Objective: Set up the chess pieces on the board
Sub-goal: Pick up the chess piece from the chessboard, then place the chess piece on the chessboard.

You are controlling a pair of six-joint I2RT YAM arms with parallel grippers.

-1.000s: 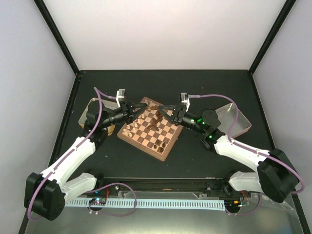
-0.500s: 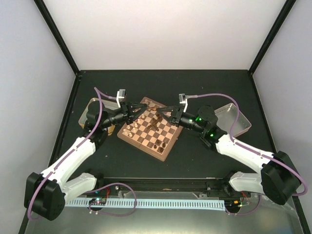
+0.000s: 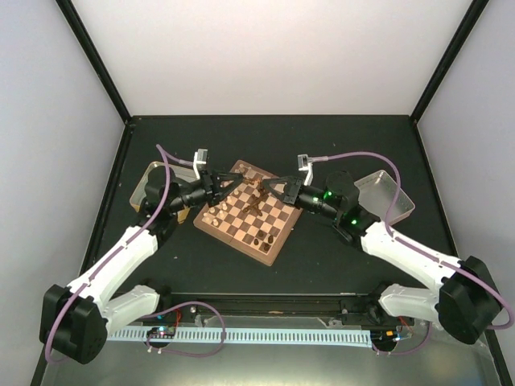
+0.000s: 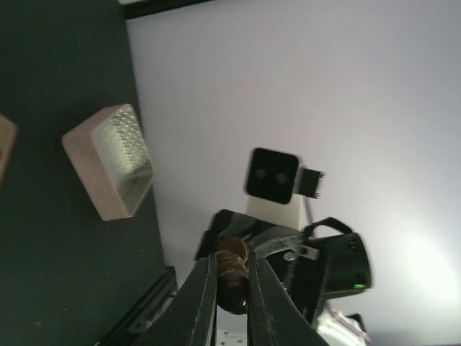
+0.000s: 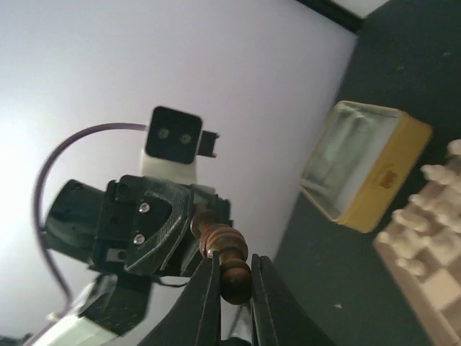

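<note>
The board [image 3: 278, 248] lies at the table's middle, turned at an angle, with chess pieces [image 3: 259, 239] standing on it. Both grippers meet above its far part. One dark brown chess piece [image 4: 232, 277] is clamped between the fingers of my left gripper [image 4: 231, 263]. The right wrist view shows that same dark piece [image 5: 220, 241] reaching from the left gripper's jaws [image 5: 144, 231] into my right gripper [image 5: 235, 263], which is shut on its rounded end. Seen from above, the left gripper [image 3: 232, 186] and right gripper [image 3: 267, 187] point at each other. Cream pieces [image 5: 425, 209] stand along the board's edge [image 5: 432, 288].
A shallow metal tray [image 3: 157, 173] sits left of the board under the left arm, and shows in the right wrist view as a yellow-sided tray [image 5: 360, 166]. Another tray [image 3: 386, 193] sits to the right, also seen from the left wrist as a tray [image 4: 108, 162]. Black frame posts stand at the corners.
The right gripper opened wider, then shut on the dark piece that the left gripper holds. Its wrist shifted slightly away from the left gripper. The left arm stayed still.
</note>
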